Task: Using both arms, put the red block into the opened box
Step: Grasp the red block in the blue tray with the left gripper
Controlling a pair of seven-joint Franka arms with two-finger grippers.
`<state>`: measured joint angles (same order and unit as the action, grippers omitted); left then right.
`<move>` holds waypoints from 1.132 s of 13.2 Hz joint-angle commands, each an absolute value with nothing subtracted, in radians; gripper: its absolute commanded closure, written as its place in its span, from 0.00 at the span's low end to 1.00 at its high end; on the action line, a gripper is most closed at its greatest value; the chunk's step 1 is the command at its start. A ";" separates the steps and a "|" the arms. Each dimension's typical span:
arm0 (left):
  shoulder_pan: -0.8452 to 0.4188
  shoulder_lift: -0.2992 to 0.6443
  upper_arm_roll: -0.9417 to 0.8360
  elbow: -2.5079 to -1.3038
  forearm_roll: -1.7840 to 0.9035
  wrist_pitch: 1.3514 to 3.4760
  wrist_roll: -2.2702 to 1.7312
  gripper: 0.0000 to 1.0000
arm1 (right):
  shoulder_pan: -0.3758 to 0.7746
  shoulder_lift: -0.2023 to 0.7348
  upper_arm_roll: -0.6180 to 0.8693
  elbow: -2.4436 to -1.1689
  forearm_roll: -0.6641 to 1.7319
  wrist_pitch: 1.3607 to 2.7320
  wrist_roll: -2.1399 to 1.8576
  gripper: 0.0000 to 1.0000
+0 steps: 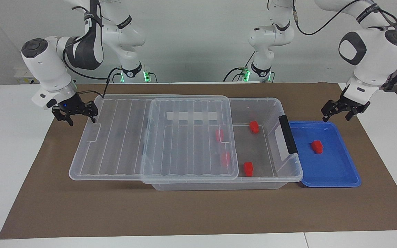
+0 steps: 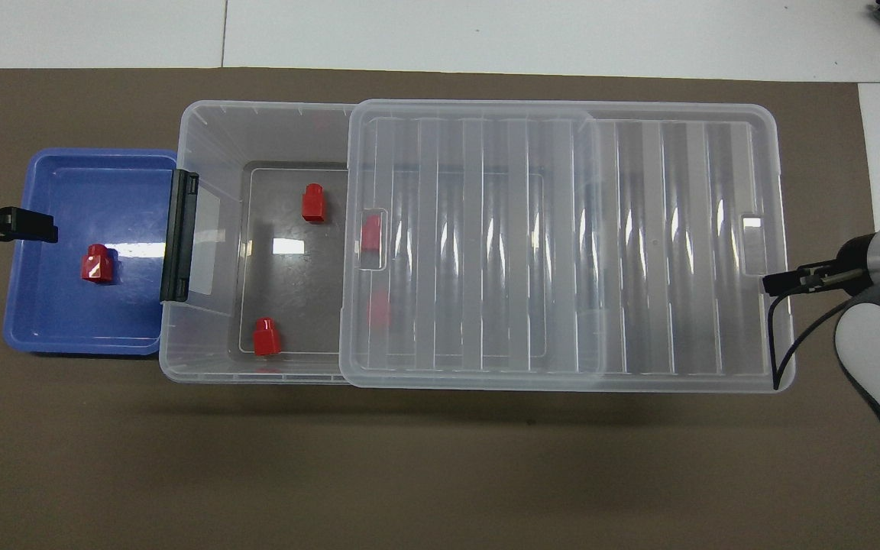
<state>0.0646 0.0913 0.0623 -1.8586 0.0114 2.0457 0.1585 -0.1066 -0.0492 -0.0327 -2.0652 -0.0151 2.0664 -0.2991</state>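
Half the box [image 1: 274,103] mouth uncovered

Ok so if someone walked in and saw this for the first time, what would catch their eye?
Probably the big clear box mid-table, its ribbed lid slid partway off toward the right arm's end, where the right gripper sits at the lid's edge. Next, the bright red blocks: several inside the box and one red block alone in the blue tray beside it, with the left gripper over the tray's edge.
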 commanded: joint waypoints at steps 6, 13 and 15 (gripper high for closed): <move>0.109 0.208 0.055 -2.059 0.023 2.359 0.268 0.00 | -0.140 -0.054 -0.028 -2.077 -0.026 2.091 -0.325 0.08; 0.101 0.255 0.054 -2.108 0.023 2.434 0.253 0.03 | -0.121 -0.063 -0.018 -1.999 -0.026 1.997 -0.205 0.00; 0.100 0.256 0.054 -2.106 0.023 2.434 0.236 0.37 | -0.110 -0.101 0.026 -1.994 -0.026 1.956 -0.074 0.00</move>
<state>0.0978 0.2644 0.0560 -2.0855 0.0116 2.4038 0.2520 -0.1165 -0.0616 -0.0111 -1.9999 -0.0162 2.0037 -0.1818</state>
